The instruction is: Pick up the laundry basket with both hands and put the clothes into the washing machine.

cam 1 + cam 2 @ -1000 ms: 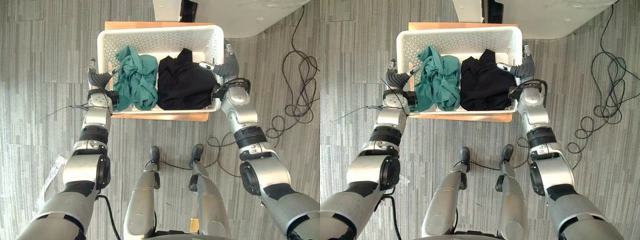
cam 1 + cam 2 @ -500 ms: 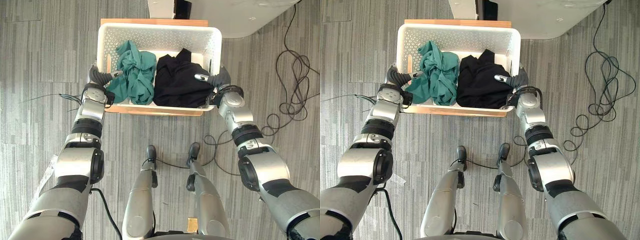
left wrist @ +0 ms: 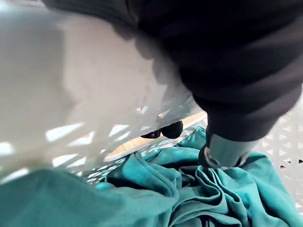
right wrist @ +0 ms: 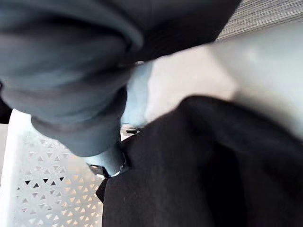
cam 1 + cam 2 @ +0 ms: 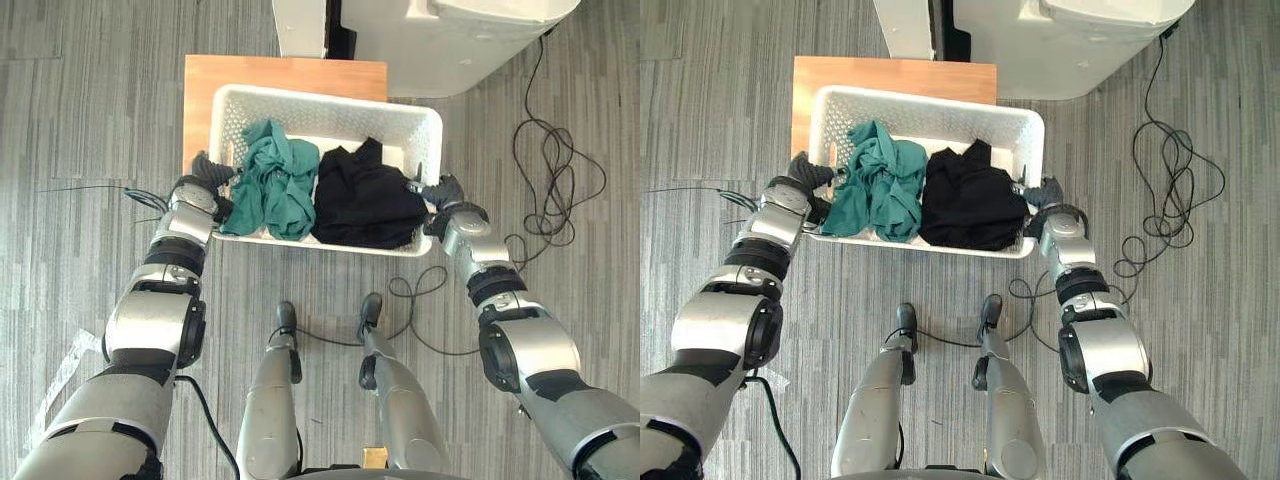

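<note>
Carrying this load well calls for level, matched arms. The washer (image 5: 440, 40) stands beyond both robot hands, and the table (image 5: 290, 75) shows past the basket (image 5: 330, 108) held between them. Teal clothes (image 5: 275, 190) lie beside the left robot hand (image 5: 205, 175), black clothes (image 5: 365, 200) beside the right robot hand (image 5: 440, 190). Each clamps a side wall, thumb inside.
</note>
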Controlling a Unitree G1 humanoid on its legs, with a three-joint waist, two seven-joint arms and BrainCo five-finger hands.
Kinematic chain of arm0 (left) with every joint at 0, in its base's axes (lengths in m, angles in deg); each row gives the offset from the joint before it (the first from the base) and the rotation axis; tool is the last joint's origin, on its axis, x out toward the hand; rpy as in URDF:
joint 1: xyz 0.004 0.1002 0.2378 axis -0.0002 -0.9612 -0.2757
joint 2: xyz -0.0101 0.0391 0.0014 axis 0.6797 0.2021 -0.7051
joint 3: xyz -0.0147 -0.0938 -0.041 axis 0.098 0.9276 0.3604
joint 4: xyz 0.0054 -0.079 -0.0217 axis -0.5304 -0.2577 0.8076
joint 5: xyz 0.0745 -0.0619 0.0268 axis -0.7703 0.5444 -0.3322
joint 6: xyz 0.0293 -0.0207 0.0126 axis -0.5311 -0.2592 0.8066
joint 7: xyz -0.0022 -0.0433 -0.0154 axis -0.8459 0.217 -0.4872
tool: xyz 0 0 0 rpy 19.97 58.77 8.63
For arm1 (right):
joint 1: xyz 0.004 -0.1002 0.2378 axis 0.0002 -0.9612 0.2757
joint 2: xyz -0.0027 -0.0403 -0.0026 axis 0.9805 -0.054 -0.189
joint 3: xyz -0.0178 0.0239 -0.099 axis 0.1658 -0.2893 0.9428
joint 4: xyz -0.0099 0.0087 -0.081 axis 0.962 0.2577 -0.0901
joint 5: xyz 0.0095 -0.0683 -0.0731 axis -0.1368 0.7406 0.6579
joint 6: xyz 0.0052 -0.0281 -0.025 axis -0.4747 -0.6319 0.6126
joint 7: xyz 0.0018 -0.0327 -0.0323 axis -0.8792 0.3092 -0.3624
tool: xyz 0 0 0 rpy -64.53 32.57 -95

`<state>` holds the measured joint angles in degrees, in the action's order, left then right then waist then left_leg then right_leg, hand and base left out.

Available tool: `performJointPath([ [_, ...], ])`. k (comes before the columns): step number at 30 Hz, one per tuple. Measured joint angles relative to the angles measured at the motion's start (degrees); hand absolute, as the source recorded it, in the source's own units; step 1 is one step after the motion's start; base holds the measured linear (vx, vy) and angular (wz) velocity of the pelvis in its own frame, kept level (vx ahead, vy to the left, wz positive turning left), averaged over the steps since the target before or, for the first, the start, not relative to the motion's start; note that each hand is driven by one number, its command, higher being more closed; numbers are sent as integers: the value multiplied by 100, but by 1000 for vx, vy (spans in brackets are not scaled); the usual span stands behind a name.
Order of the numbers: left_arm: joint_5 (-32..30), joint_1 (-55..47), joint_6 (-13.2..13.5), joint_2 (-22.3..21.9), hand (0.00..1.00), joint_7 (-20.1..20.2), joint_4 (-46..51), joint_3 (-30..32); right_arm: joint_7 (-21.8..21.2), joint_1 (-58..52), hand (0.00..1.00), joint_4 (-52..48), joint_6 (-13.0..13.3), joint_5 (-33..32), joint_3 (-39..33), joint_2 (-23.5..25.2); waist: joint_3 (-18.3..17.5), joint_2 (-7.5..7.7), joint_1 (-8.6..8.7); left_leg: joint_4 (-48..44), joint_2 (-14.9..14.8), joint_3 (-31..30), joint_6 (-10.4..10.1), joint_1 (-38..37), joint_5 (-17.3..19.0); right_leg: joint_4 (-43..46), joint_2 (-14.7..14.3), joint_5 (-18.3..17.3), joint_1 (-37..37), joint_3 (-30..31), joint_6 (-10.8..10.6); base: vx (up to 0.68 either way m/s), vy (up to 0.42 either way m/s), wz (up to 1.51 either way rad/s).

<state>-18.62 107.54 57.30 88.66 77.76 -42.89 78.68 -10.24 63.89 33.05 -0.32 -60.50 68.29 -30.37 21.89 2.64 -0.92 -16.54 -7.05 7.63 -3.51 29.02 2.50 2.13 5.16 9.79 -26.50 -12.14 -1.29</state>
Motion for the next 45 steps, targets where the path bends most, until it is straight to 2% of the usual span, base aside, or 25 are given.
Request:
performJointPath([
  [6,-3,-506,58,-258,100,-82,71,-32,26,-458,100,-84,-66,-1,-207,-17,3,-6,64,438,56,94,-108,-639,-135,-148,-16,10,428,126,13,32,-28,-10],
  [9,2,-1199,101,-300,100,-147,835,-175,46,-1046,100,-908,-75,1,-259,-13,1,-12,153,637,112,22,-164,-964,-192,-244,-26,10,699,127,13,36,-20,1],
  [11,9,-1981,282,-408,100,-187,2089,-202,84,-1926,100,-2135,-50,1,-478,-11,-9,-30,162,667,134,-22,-161,-1137,-188,-316,-19,0,910,113,4,37,15,6],
  [13,14,-2371,337,-440,100,-195,2804,-299,87,-2377,100,-2695,-16,-1,-624,-3,-29,-66,176,667,180,-86,-126,-1219,-164,-369,-14,-9,1042,76,-9,26,28,16],
  [14,31,-2831,397,-550,100,-194,3449,-332,53,-2850,100,-3151,55,2,-777,35,-86,-148,184,679,199,-142,-86,-1332,-137,-421,-14,-15,1208,19,-16,26,39,18],
  [15,61,-3056,426,-624,100,-195,3702,-325,25,-3050,100,-3329,89,4,-867,71,-116,-190,180,692,211,-158,-72,-1403,-125,-444,-20,-26,1291,-3,-30,45,38,18],
  [17,181,-3949,563,-909,100,-192,4386,-316,-121,-3815,100,-3843,172,87,-1085,209,-388,-387,177,835,251,-172,-49,-1673,-106,-483,-12,-83,1523,-17,-97,79,40,8],
  [18,199,-4348,592,-1008,100,-173,4547,-312,-154,-4164,100,-4031,185,142,-1100,268,-561,-491,178,889,269,-172,-19,-1817,-79,-517,-5,-108,1659,-14,-125,84,48,1],
  [20,230,-4764,679,-1136,100,-138,4586,-282,-244,-4565,100,-4138,185,224,-1150,428,-816,-593,164,972,288,-152,-12,-1984,-49,-557,1,-131,1778,21,-134,61,42,-6],
  [24,228,-5731,727,-1463,100,-63,5064,-133,-343,-5439,100,-4403,202,283,-1333,944,-1099,-615,183,1239,302,-96,-38,-2364,-31,-649,-3,-174,2037,114,-162,38,13,-11],
  [31,235,-6741,727,-2006,100,146,5400,-132,-389,-6472,100,-4796,292,471,-1456,1234,-1344,-601,219,1364,270,-103,-5,-2898,-39,-654,-16,-280,2527,82,-173,40,-2,1],
  [33,289,-6952,727,-2005,100,201,5514,-166,-390,-6628,100,-4824,305,475,-1434,1284,-1359,-600,208,1046,199,-114,-14,-2885,151,-597,-41,-372,2655,51,-171,-5,6,6],
  [35,399,-7107,719,-2004,100,271,5557,-220,-365,-6767,100,-4826,304,483,-1414,1275,-1390,-651,176,202,80,-298,-56,-2659,581,-264,-103,-596,2693,-9,-140,-44,40,12],
  [37,491,-7121,715,-2000,100,264,5557,-236,-331,-6712,100,-4829,305,483,-1376,1227,-1400,-634,125,-119,9,-474,-116,-2566,687,162,-97,-839,2467,85,-81,-110,23,-15],
  [38,586,-7138,715,-2000,100,255,5559,-220,-311,-6622,100,-4833,303,487,-1291,1186,-1404,-562,67,-241,74,-667,-136,-2534,684,368,-47,-927,2307,247,-99,-140,20,-72],
  [39,721,-7169,715,-2013,100,240,5583,-157,-296,-6524,100,-4909,302,510,-1178,1113,-1401,-523,-11,-787,163,-1161,-182,-2354,844,543,-15,-926,2123,458,-100,-99,36,-80],
  [41,978,-7304,741,-2020,100,202,5696,-135,-280,-6507,100,-5086,303,519,-1029,1064,-1426,-542,2,-1658,211,-1925,-362,-2265,1136,801,-104,-943,1890,791,-161,-101,144,-102],
  [42,1076,-7358,763,-2023,100,188,5755,-140,-246,-6530,100,-5169,303,519,-972,1017,-1509,-612,1,-1582,252,-2222,-401,-2380,1400,889,-180,-908,1736,1042,-228,-105,224,-106],
  [44,1179,-7383,768,-1993,100,161,5838,-148,-236,-6541,100,-5269,303,518,-939,1001,-1706,-638,70,-1288,402,-2249,-182,-2379,1728,917,-185,-758,1381,1402,-383,-160,312,-89],
  [45,1191,-7363,771,-1993,100,147,5880,-164,-232,-6543,100,-5319,303,514,-963,1015,-1715,-568,127,-1120,445,-2125,-41,-2378,1905,893,-144,-682,1235,1551,-465,-231,336,-86],
])
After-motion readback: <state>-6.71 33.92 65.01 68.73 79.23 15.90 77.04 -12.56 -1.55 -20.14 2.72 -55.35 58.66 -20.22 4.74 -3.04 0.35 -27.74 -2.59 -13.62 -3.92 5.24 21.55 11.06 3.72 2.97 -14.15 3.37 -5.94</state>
